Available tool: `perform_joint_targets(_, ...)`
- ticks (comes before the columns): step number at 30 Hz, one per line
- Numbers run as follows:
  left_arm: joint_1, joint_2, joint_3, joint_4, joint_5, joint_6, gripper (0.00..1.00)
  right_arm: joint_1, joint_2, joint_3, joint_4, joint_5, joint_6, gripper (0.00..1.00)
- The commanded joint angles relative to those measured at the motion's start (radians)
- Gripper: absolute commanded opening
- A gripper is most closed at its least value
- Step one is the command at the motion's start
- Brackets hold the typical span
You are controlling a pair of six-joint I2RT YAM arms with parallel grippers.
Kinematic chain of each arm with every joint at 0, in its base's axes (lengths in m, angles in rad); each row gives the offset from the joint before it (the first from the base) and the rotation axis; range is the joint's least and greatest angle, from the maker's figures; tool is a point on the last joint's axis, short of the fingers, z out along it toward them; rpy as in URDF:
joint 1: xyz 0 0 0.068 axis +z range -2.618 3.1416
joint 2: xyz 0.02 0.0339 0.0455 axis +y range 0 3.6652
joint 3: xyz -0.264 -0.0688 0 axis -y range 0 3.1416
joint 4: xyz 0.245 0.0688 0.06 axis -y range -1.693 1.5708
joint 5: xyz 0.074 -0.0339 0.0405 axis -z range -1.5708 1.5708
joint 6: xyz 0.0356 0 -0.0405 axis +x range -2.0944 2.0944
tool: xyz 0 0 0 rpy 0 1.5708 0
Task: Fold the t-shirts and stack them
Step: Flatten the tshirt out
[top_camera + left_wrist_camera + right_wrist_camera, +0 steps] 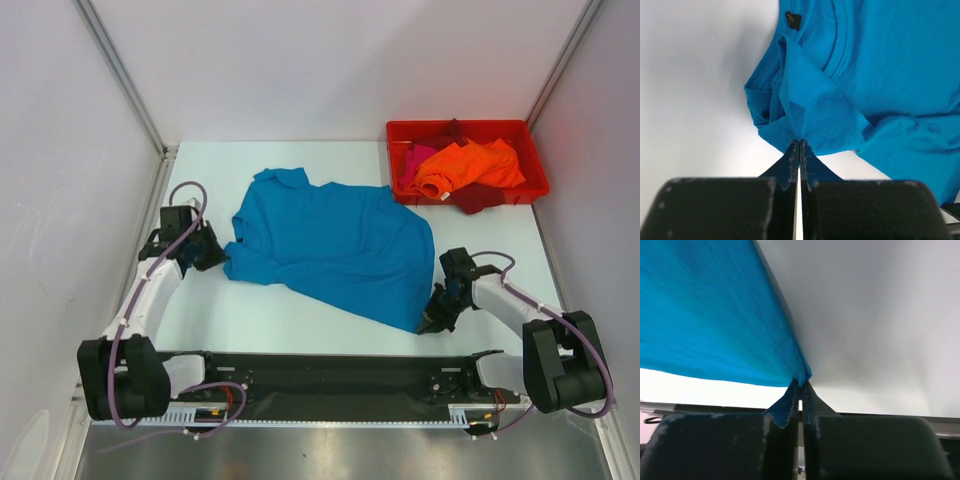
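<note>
A teal-blue t-shirt (335, 245) lies spread on the white table, collar toward the back left. My left gripper (213, 256) is shut on the shirt's left sleeve edge; in the left wrist view the fingertips (799, 145) pinch the bunched cloth (805, 105). My right gripper (437, 318) is shut on the shirt's near right hem corner; in the right wrist view the cloth (715, 315) runs up and left from the closed tips (801, 382). Orange (470, 165), magenta-pink (415, 158) and dark red (478, 197) t-shirts lie heaped in the bin.
A red plastic bin (535, 160) stands at the back right of the table. White walls with metal frame posts close in the left, back and right sides. The black arm base rail (320, 375) runs along the near edge.
</note>
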Motion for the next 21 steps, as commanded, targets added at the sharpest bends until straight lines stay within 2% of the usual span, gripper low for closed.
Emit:
perform_joint_targets(1, -0.008, -0.094, 0.001, -0.014, 0.006, -0.022, 0.0, -0.004, 0.003, 0.037, -0.004, 0.071, -0.057, 0.0)
perform_joint_targets(5, -0.008, -0.176, 0.028, -0.049, 0.0, -0.071, 0.0, 0.003, -0.037, 0.188, -0.165, 0.112, -0.158, 0.0)
perform_joint_targets(8, -0.008, -0.237, 0.096, -0.082, -0.006, -0.103, 0.0, 0.003, -0.058, 0.377, -0.299, 0.14, -0.227, 0.0)
perform_joint_targets(9, -0.008, -0.253, 0.117, -0.086, -0.011, -0.11, 0.0, 0.005, -0.061, 0.488, -0.323, 0.137, -0.247, 0.0)
perform_joint_targets(12, -0.008, -0.282, 0.238, -0.132, -0.046, -0.123, 0.0, 0.008, -0.055, 0.66, -0.401, 0.137, -0.297, 0.0)
perform_joint_targets(13, -0.008, -0.286, 0.308, -0.148, -0.058, -0.13, 0.0, 0.006, -0.043, 0.78, -0.432, 0.135, -0.305, 0.0)
perform_joint_targets(17, -0.008, -0.29, 0.493, -0.134, -0.098, -0.142, 0.0, 0.011, 0.006, 1.03, -0.457, 0.083, -0.321, 0.0)
perform_joint_targets(19, -0.006, -0.262, 0.626, -0.146, -0.133, -0.142, 0.0, 0.02, 0.033, 1.128, -0.471, 0.062, -0.315, 0.0)
perform_joint_targets(20, -0.008, -0.247, 0.68, -0.155, -0.138, -0.133, 0.0, 0.025, 0.066, 1.231, -0.481, 0.055, -0.308, 0.0)
perform_joint_targets(21, -0.008, -0.233, 0.791, -0.163, -0.141, -0.127, 0.0, 0.034, 0.08, 1.285, -0.494, 0.048, -0.304, 0.0)
